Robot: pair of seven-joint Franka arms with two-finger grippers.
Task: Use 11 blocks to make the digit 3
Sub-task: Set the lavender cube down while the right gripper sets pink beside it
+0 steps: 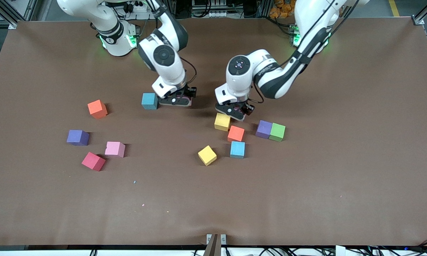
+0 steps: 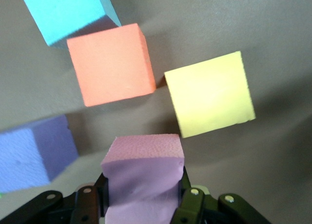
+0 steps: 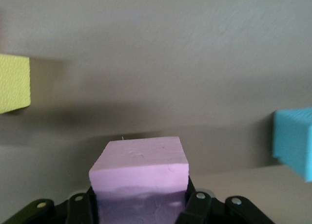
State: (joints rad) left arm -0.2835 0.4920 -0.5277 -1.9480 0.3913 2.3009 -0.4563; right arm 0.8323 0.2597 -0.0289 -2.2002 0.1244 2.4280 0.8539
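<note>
Each claw is clamped on a pink block: the left claw (image 2: 144,199) holds one (image 2: 144,173) beside a yellow block (image 1: 222,122) and red block (image 1: 236,134); the right claw (image 3: 141,204) holds another (image 3: 140,173) beside a blue block (image 1: 149,101) on the table (image 1: 305,195).

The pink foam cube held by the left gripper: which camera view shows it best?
The left wrist view: the pink foam cube fills the foreground, squeezed between the left gripper's fingers. The front view hides it under that gripper. The right wrist view shows a different pink cube.
</note>
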